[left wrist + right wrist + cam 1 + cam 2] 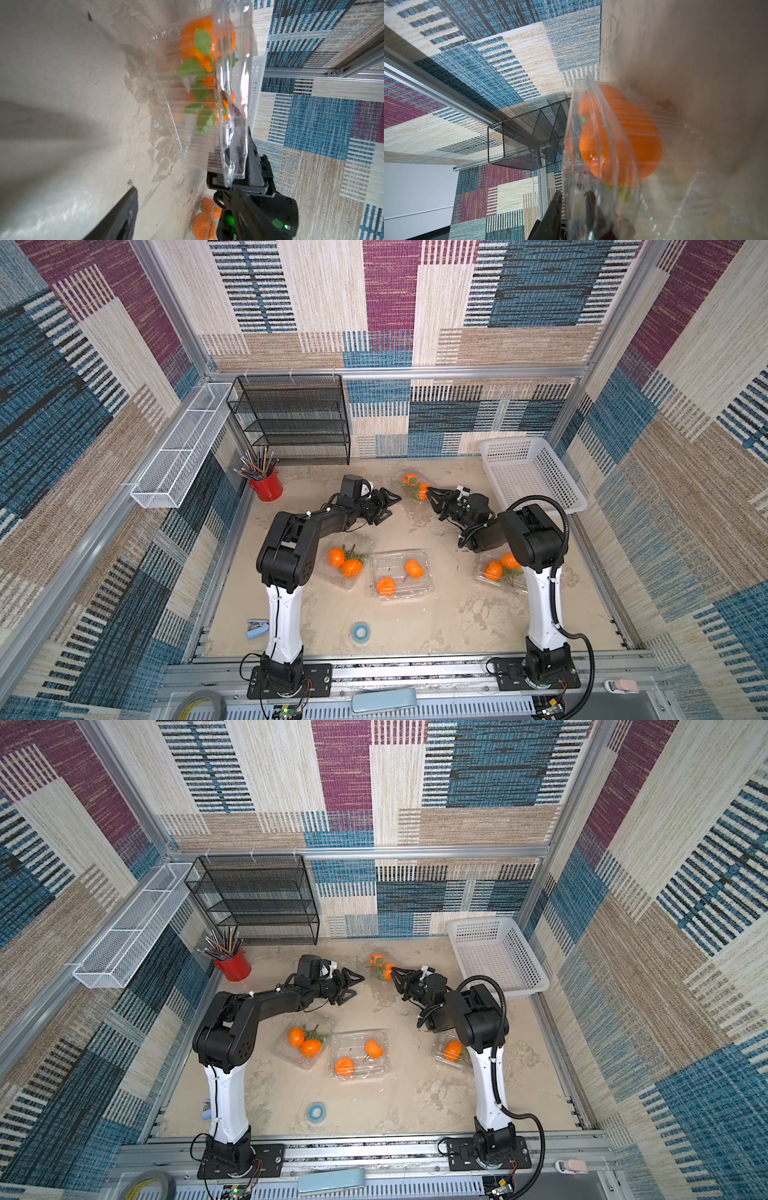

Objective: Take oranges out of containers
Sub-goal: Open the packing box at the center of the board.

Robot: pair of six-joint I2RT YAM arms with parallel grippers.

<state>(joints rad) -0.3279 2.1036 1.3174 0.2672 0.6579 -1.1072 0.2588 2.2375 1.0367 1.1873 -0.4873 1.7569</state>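
Oranges (414, 568): eight showed in a top view, two in each of four clear boxes, all inside them (several bore green leaves).
Far container (412, 489): sat on the tabletop (415, 635) near the white basket (528, 472), off the basket's long side, with a leafy pair of oranges in its tray.
Lid (234, 62): lay over that tray, seen edge-on in the left wrist view — clear, creased, catching glare.
Right gripper (430, 497): reached in from the basket's side; its fingers were clamped on the lid's free edge, and the right wrist view showed clear plastic pinched between them with an orange behind.
Left gripper (395, 506): hung on the side of the far container away from the basket, close to it; fingers apart, nothing between them — contact with the box could not be told.
Second container (496, 572): lay off the basket's short end nearer the robot, partly hidden under the right arm (536, 539), two oranges inside.
Third container (401, 574): farther from the basket, two separate oranges inside.
Fourth container (347, 560): farthest from the basket, a leafy pair inside.
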